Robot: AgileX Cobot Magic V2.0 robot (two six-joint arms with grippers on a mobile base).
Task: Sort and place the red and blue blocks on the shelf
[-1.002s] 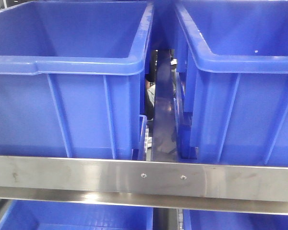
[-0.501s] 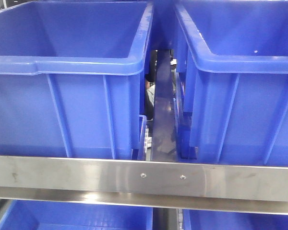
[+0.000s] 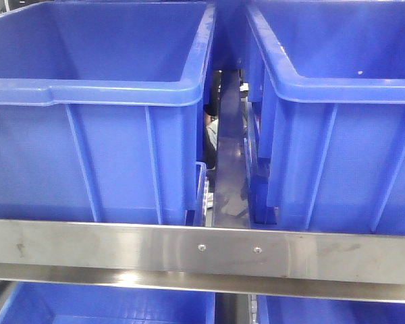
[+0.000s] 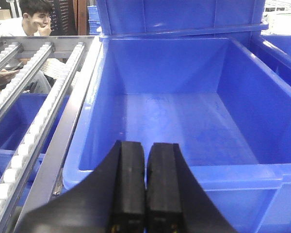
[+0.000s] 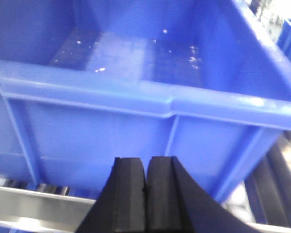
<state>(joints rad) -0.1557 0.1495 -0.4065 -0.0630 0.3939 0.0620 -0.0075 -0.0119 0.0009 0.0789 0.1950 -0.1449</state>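
Two blue bins side by side behind the shelf rail.

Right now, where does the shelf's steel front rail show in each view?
Front view: the shelf rail spans the lower frame, under two blue bins.
Left wrist: not visible; a blue bin fills the view beyond the shut left gripper.
Right wrist: bottom-left strip, below a blue bin, beside the shut right gripper.
Shared landmark: blue bin rims.

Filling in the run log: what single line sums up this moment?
left gripper: shut, empty, above large blue plastic bin | right gripper: shut, empty, facing second blue bin | brushed steel shelf rail | blocks: not visible
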